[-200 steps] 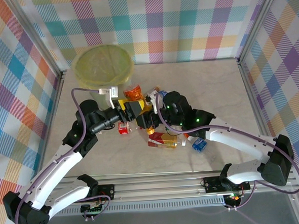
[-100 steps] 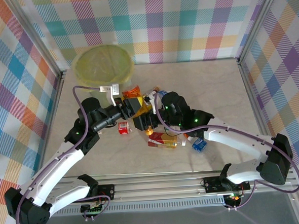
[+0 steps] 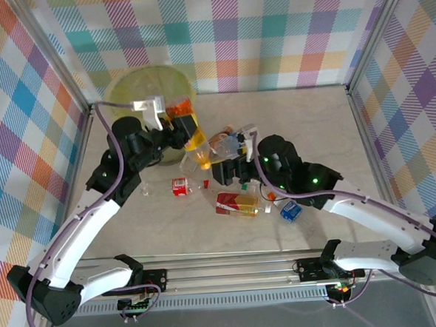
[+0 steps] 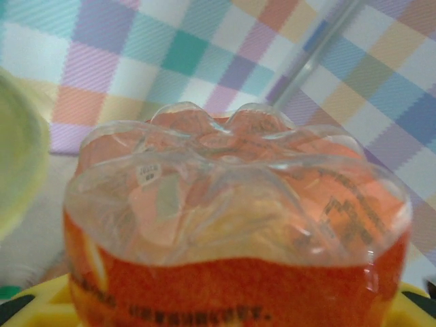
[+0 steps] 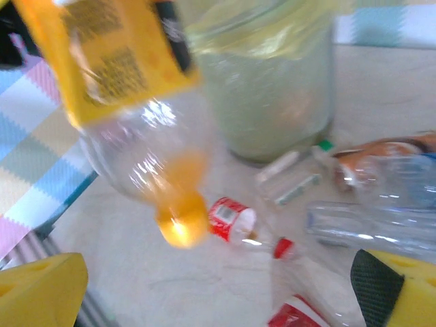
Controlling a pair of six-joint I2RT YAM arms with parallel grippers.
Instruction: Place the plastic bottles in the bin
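Left claw [image 3: 177,127]: pinching the orange-labelled bottle [image 3: 195,146] by its body, yellow cap hanging down.
Right claw [image 3: 231,166]: spread wide, yellow pads [image 5: 41,289] apart with nothing between them, high over the table [image 3: 312,121].
Change: a second ago the right claw clamped this bottle and the left stood open. The grip has now passed left, and the left arm has lifted it.
Bottle: in the air just beside the near rim of the bin [image 3: 118,103], not yet over the opening.
Meaning: the hand-over looks done, and the drop remains.
Other bottles [image 3: 237,204]: lying on the table, so much is left.
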